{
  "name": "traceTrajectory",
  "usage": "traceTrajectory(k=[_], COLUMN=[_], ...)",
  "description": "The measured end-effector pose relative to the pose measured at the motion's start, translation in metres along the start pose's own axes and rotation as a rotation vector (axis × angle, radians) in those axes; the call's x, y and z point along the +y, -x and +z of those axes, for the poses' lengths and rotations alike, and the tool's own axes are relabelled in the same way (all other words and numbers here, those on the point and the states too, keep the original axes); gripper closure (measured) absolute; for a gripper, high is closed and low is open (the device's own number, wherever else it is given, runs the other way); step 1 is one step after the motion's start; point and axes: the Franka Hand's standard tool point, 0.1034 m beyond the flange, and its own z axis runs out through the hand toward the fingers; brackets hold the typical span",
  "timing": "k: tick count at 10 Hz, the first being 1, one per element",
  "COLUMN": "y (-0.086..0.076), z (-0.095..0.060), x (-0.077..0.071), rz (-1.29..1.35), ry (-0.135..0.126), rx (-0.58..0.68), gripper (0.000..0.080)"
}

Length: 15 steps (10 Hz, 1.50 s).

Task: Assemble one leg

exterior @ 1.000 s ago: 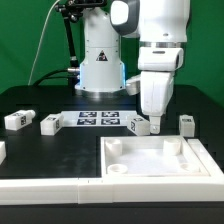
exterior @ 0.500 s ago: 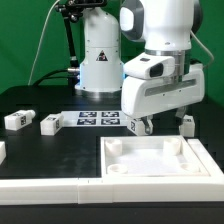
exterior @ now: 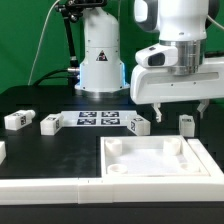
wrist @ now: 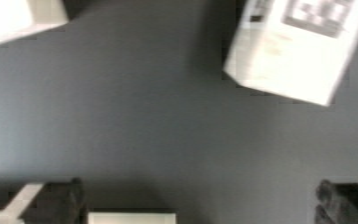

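Several small white legs with tags stand on the black table: two at the exterior view's left (exterior: 17,119) (exterior: 49,124), one by the marker board (exterior: 137,124), one at the right (exterior: 186,123). The big white panel (exterior: 160,162) lies in front. My gripper (exterior: 185,112) hangs open and empty above the table, its fingers (exterior: 157,113) near the right leg but not around it. In the wrist view the gripper (wrist: 197,205) is open over bare table, with a tagged white leg (wrist: 286,52) beyond it and nothing between the fingers (wrist: 43,200).
The marker board (exterior: 98,119) lies flat behind the legs. The robot base (exterior: 98,60) stands at the back. A white block corner (wrist: 19,20) and a white piece edge (wrist: 131,216) show in the wrist view.
The gripper has moved level away from the leg near the marker board, turned about its axis, and shifted toward the exterior view's right. That leg stays on the table.
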Motion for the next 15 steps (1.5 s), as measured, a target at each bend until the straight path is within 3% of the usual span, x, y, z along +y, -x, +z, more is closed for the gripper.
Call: traceTrajectory(k=[5,7,8,11,13,14,15], y=[0.001,0.018,0.021,0.036,0.033,0.040,0.044], z=[0.001,0.001,0.003,0.005,0.010,0.010,0.013], x=[0.000,-0.005,-0.011,-0.012,-0.011,-0.009,-0.011], rz=[-0.016,0.024,0.038,0.052,0.057,0.059,0.070], ry=[0.002,0.045,0.049,0.087,0.101,0.113,0.111], rx=[-0.012,-0.202,-0.253,-0.519,-0.632,-0.724,-0.797], gripper=[0.0150,0.0150,0.0150,0.0150,0.0150,0.0150,0.0150])
